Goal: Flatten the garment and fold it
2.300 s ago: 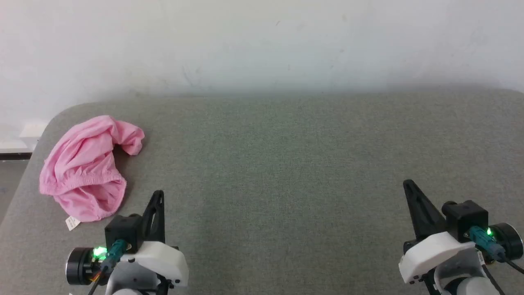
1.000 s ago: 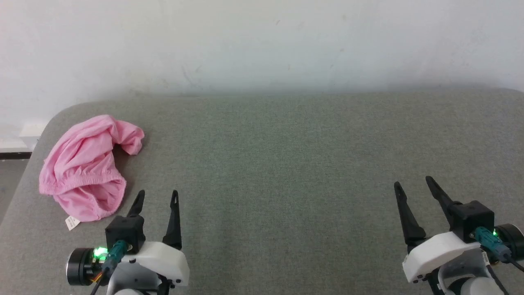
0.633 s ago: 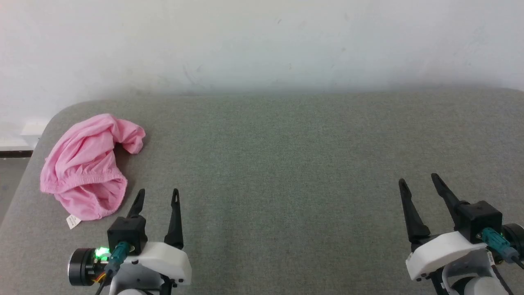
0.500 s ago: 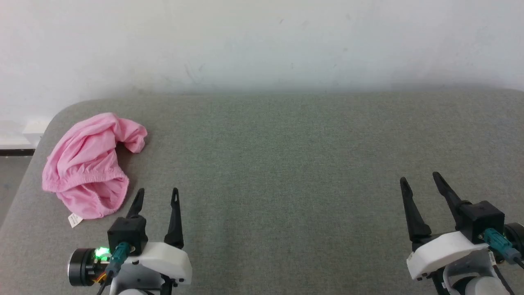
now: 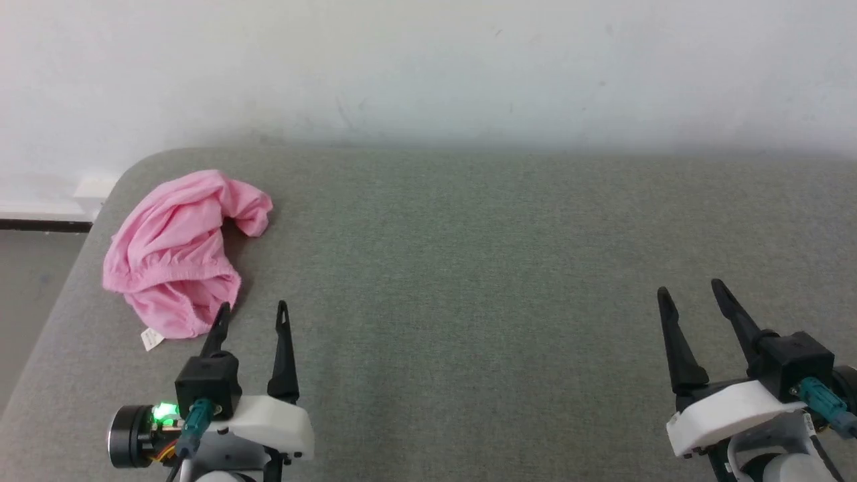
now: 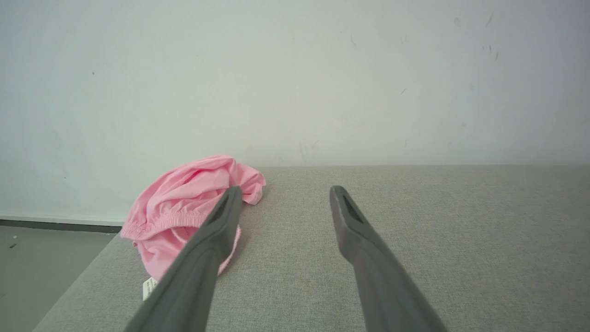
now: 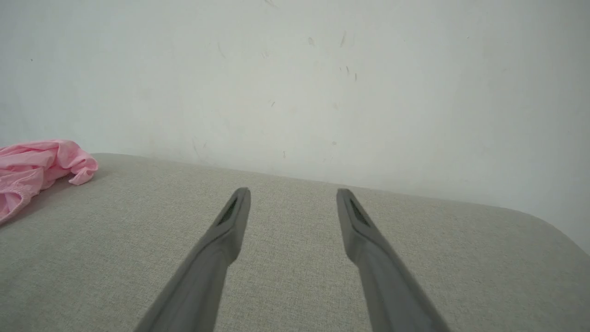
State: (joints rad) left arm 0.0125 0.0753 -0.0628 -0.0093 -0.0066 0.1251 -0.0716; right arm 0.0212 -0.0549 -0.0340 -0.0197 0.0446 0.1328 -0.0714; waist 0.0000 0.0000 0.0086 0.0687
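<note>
A pale, scuffed white wall point(image 5: 428, 67) is standing behind everything. In front of it a wide grey fabric-covered table point(image 5: 482, 254) with rounded corners is stretching across the room, and a strip of grey floor point(image 5: 30, 294) is showing past its left end. A crumpled pair of light pink thin cloth shorts point(image 5: 181, 251) is lying bunched in a heap near the table's far left corner, neither flattened nor folded. Its gathered elastic waistband point(image 5: 167, 271) is curving across the near side of the heap. The robot's left hand point(image 5: 253, 309) is hovering at the near left, its two long dark fingers pointing towards the wall, parted a moderate way and gripping nothing. From the wrist camera its outer finger is crossing in front of the shorts' near edge, and I cannot tell whether it is touching the cloth. The right hand point(image 5: 689, 289) is hovering well apart at the near right over bare table, its fingers parted about as much and likewise empty. A small white label tag point(image 5: 152, 339) is sticking out onto the table at the heap's near edge, just left of the left hand.
</note>
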